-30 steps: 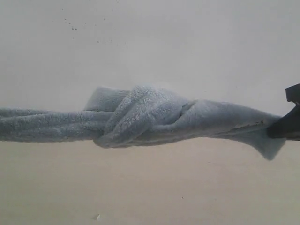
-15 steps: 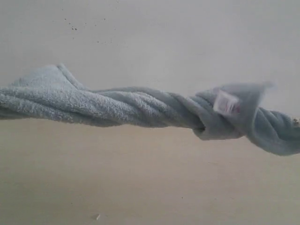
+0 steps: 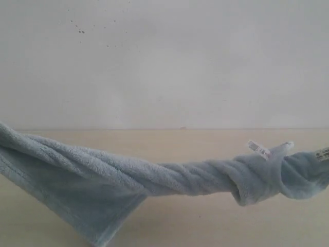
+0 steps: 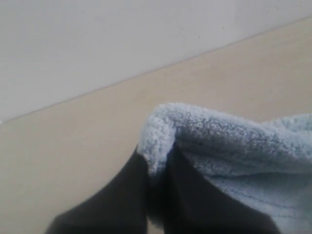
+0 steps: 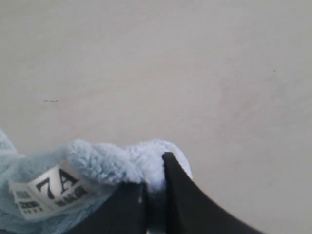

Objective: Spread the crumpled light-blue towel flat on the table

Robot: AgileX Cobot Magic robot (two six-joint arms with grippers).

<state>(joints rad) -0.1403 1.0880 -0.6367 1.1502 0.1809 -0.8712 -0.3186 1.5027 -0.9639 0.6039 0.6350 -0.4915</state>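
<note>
The light-blue towel (image 3: 169,177) hangs twisted like a rope across the exterior view, above the beige table (image 3: 205,226). A flat hemmed flap droops at its left end, and two small white tags (image 3: 258,150) stick out near its right end. Neither gripper shows in the exterior view. In the left wrist view my left gripper (image 4: 157,168) is shut on a fluffy corner of the towel (image 4: 234,146). My right gripper (image 5: 153,183) is shut on another towel corner (image 5: 112,163), next to a white tag (image 5: 46,192) printed "7A".
A white wall (image 3: 164,62) with a few dark specks rises behind the table. The table's far edge (image 3: 180,128) runs level across the exterior view. The table surface (image 5: 195,73) lies bare below the right gripper.
The towel has dropped lower and stretched out. Its knot-like bunch has slid to the right and loosened into a twist. A flat flap now hangs at the left. The right gripper has left the view.
</note>
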